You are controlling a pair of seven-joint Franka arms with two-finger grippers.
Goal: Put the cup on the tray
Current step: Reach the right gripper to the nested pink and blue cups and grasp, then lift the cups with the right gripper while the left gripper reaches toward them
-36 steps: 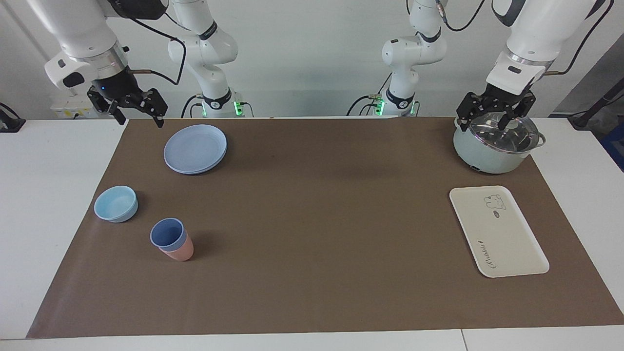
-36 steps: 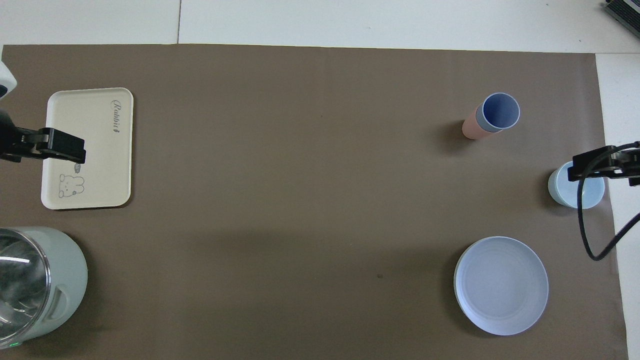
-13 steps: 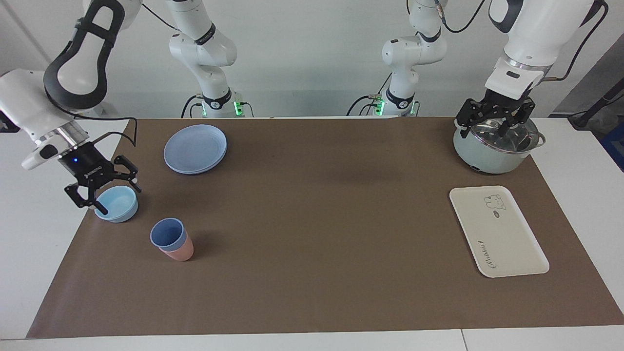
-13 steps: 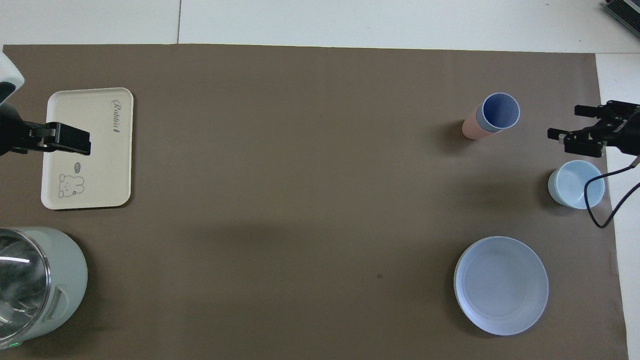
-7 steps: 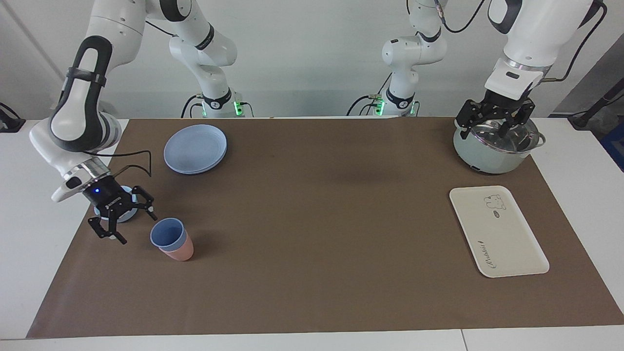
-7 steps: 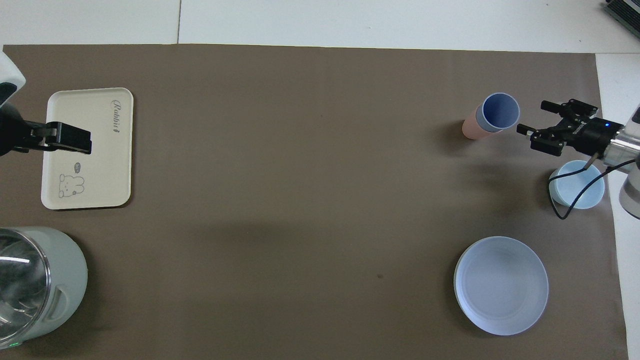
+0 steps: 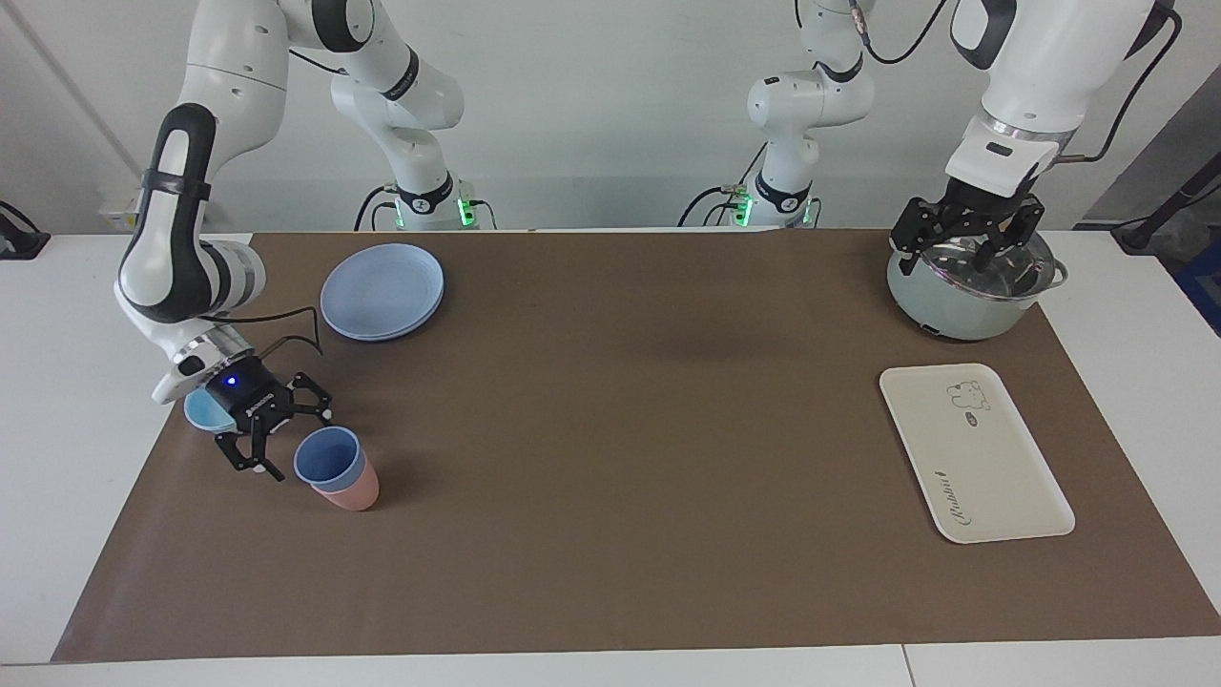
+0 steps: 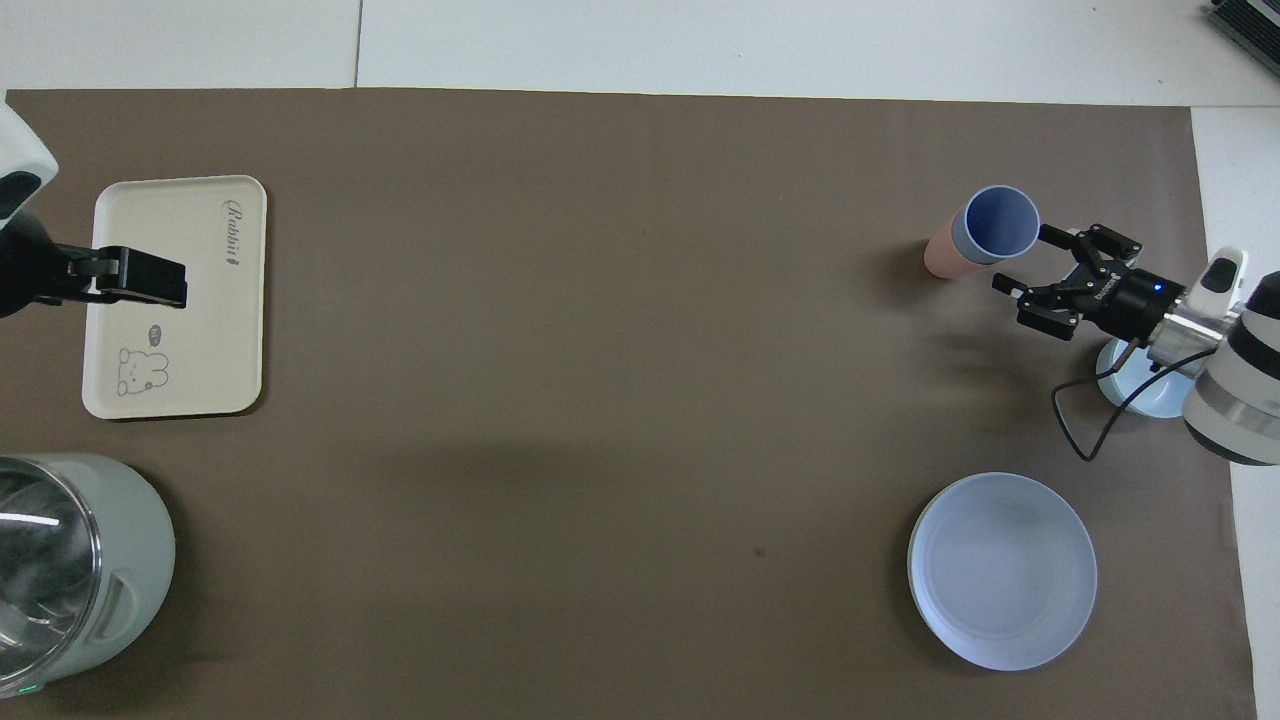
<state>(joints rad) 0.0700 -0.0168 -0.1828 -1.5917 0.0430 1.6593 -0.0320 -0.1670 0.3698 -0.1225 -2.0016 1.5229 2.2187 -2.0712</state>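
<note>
- Cup [image 7: 327,457] is sitting nested in the pink cup [image 7: 351,492], just beside your right gripper [image 7: 292,438], whose jaws are gaping wide, not touching it.
- Tray [image 7: 974,450] is lying bare.
- Your left gripper [image 7: 965,245] is hovering spread over the tray.

Tray [image 8: 200,300]: script lettering along one short end, reads approx. "Rabbit"; small cartoon bear drawing at the other end, with a tiny oval mark beside it, illegible. White marking on right gripper [image 7: 291,441] body, too small to read
</note>
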